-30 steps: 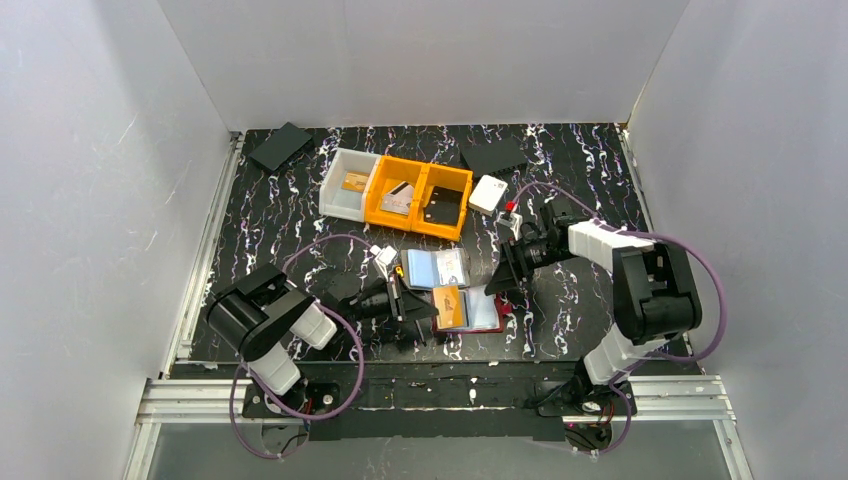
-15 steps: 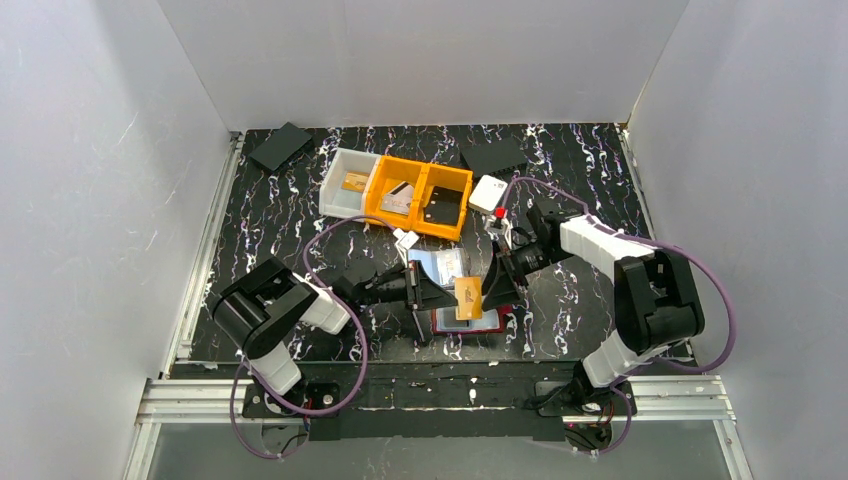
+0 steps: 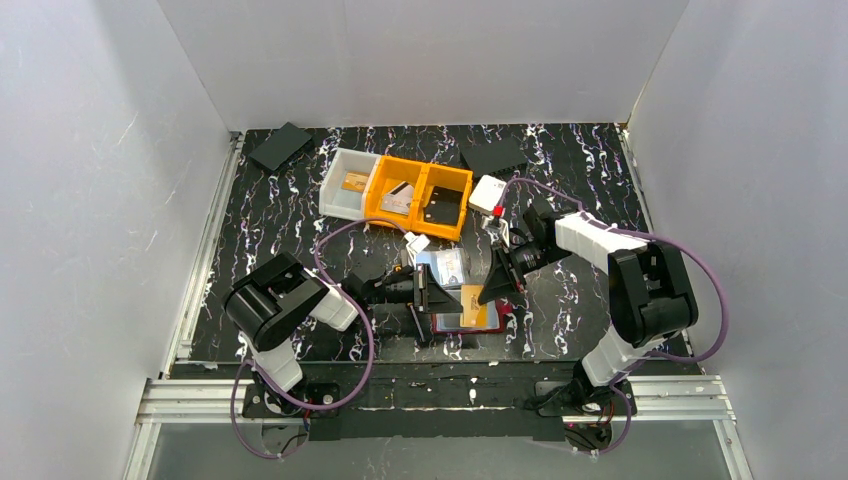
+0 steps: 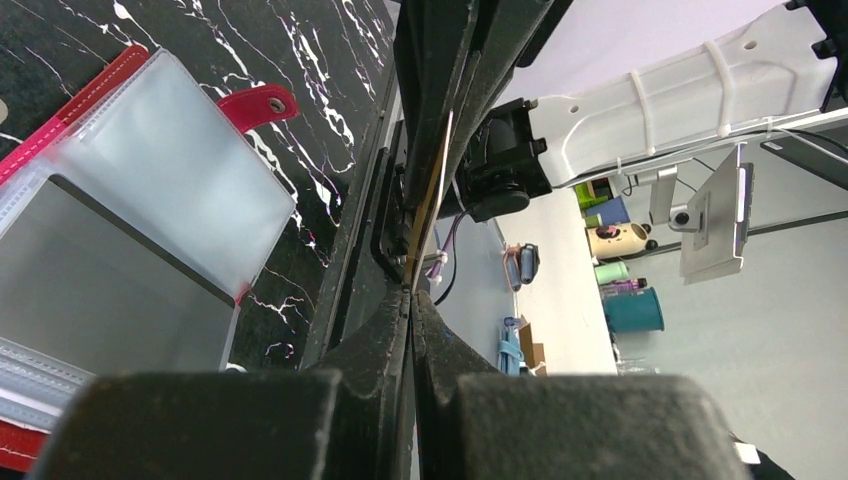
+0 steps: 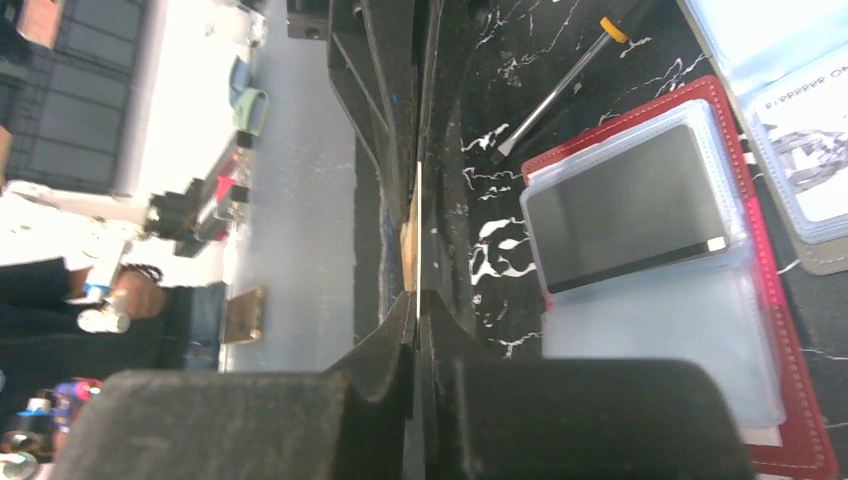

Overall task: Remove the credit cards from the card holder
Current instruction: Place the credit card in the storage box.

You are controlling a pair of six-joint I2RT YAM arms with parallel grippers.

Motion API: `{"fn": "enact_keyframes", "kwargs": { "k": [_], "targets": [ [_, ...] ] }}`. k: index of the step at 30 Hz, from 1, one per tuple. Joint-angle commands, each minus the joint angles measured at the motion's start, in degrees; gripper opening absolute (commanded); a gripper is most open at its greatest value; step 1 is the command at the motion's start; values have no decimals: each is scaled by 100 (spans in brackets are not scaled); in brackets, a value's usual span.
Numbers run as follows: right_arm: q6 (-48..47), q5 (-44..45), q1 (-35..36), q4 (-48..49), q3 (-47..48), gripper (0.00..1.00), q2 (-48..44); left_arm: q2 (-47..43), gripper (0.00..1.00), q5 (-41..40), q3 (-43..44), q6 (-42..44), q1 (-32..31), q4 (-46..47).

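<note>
Orange card [image 3: 472,303] out, your left gripper [image 4: 412,295] and right gripper [image 5: 415,298] both clamp it; grey card [image 5: 625,210] left in card holder [image 5: 650,340].

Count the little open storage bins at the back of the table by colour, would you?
Orange bins: 2
White bin: 1
Total: 3

Marbled black table [image 3: 270,215], red card holder [image 5: 660,340], orange bins [image 3: 421,200], white bin [image 3: 340,205]
</note>
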Motion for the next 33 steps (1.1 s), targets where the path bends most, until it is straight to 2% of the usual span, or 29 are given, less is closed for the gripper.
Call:
{"fn": "enact_keyframes", "kwargs": {
  "k": [1, 2, 3, 6, 9, 11, 12, 14, 18, 21, 23, 25, 26, 28, 30, 31, 32, 33],
  "targets": [
    [127, -373, 13, -32, 154, 2, 93, 26, 0, -3, 107, -104, -31, 282],
    [230, -404, 9, 48, 127, 1, 77, 26, 6, -98, 76, -149, -32, 334],
    [359, -431, -2, 213, 86, 1, 59, 9, 20, -246, 15, -200, -24, 383],
    [915, -632, -101, 739, -74, 1, -18, -153, 40, -737, -237, -239, -31, 503],
    [2358, -1089, -264, 2154, -446, 1, -237, -362, 60, -1164, -392, -283, -33, 535],
    [4377, -1445, -369, 4350, -1116, 1, -493, -460, 67, -1292, -392, -336, -50, 541],
    [4944, -1399, -388, 5006, -1285, 1, -623, -491, 68, -1303, -341, -364, -65, 541],
    [5037, -1255, -398, 5082, -1337, 1, -786, -506, 68, -1308, -182, -435, -129, 541],
    [4925, -1233, -463, 4895, -1274, 1, -797, -422, 67, -1409, 90, -495, -235, 523],
    [4639, -1230, -501, 4540, -1178, 1, -714, -271, 62, -1465, 132, -565, -243, 532],
    [4552, -1193, -514, 4453, -1161, 1, -705, -143, 50, -1398, 171, -685, -243, 559],
    [4549, -1127, -523, 4447, -1176, 1, -717, -61, 32, -1294, 214, -755, -234, 584],
    [4549, -1108, -523, 4440, -1178, 1, -724, -55, 19, -1258, 222, -768, -240, 585],
    [4562, -1071, -523, 4435, -1178, 1, -734, -70, 0, -1199, 225, -739, -228, 585],
    [4531, -1026, -523, 4422, -1185, 1, -759, -125, 0, -1115, 200, -598, -179, 576],
    [4506, -1008, -523, 4421, -1191, 4, -777, -178, 0, -1009, 185, -525, -100, 568],
    [4456, -1000, -523, 4402, -1182, 20, -808, -260, 0, -854, 138, -438, 15, 555],
    [4383, -983, -528, 4361, -1166, 40, -848, -355, 0, -636, 87, -313, 172, 493]
  ]
}}
